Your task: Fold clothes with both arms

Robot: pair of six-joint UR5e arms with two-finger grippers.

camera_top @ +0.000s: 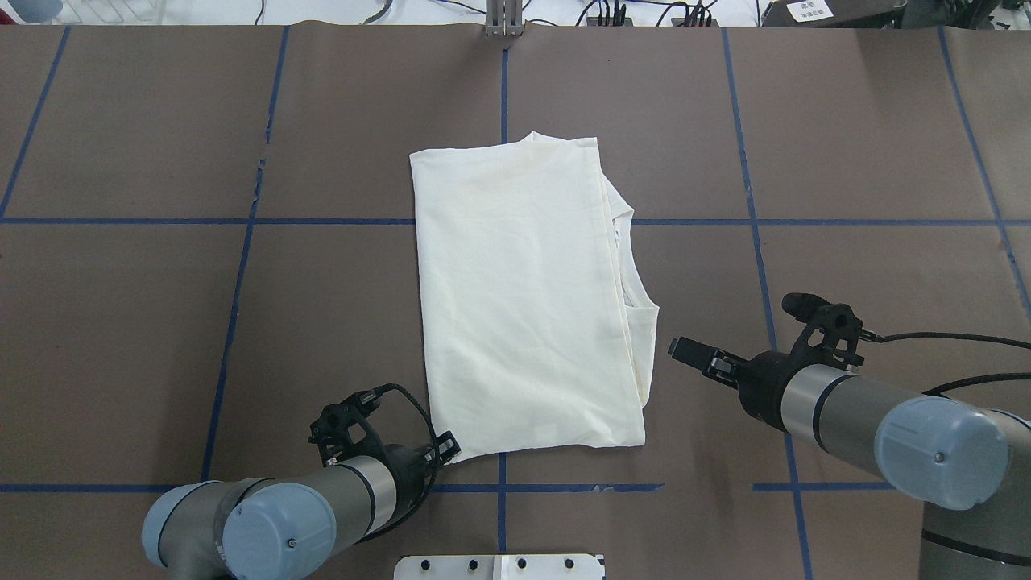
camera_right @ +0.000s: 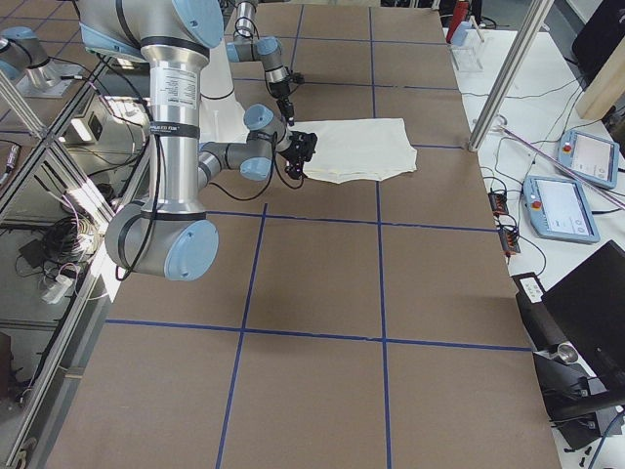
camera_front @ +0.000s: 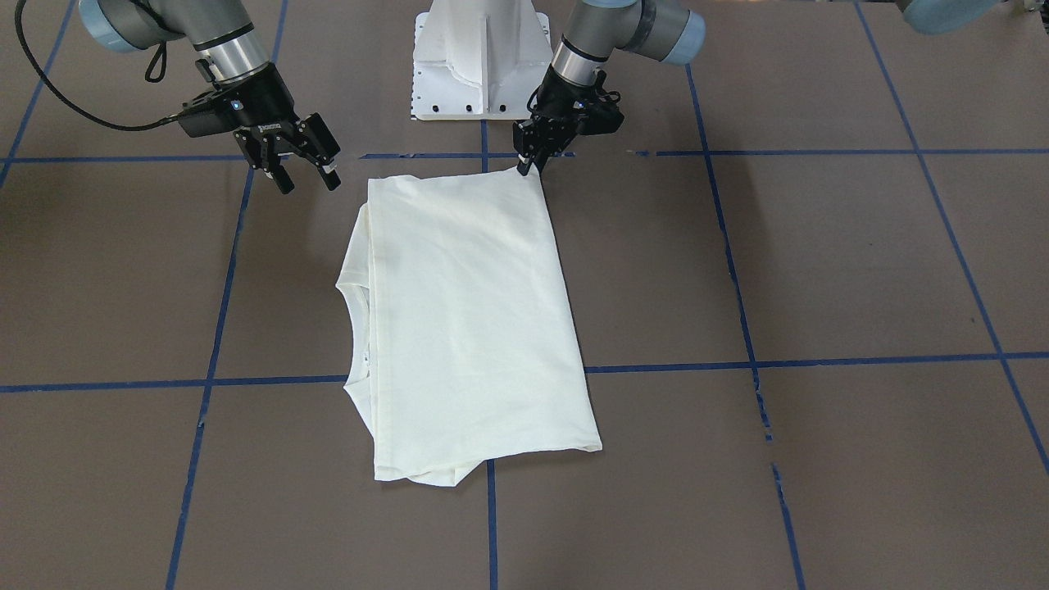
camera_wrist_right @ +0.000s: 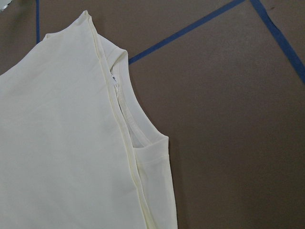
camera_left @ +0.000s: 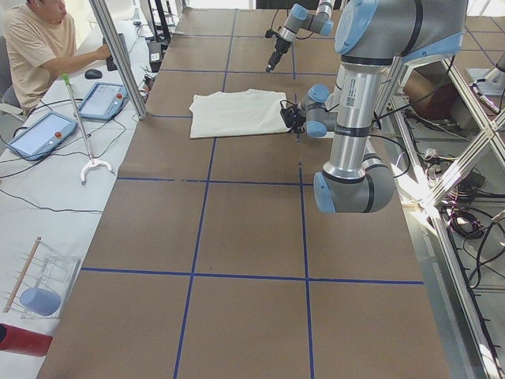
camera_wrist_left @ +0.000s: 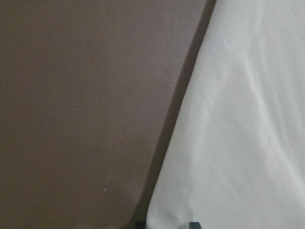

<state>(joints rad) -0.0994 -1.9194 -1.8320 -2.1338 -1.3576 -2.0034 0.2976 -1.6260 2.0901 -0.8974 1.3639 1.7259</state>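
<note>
the cream t-shirt [camera_front: 467,311] lies folded into a tall rectangle in the middle of the brown table [camera_front: 819,262], plain side up, its neck opening [camera_front: 355,328] showing along the edge on the robot's right. the left gripper [camera_front: 529,166] is down at the corner of the cloth nearest the robot's base on its left, jaws partly open and closing on that corner. the right gripper [camera_front: 305,174] hangs just off the other base-side corner, jaws spread wide, holding nothing, apart from the cloth. blue tape lines [camera_front: 819,152] cross the table.
</note>
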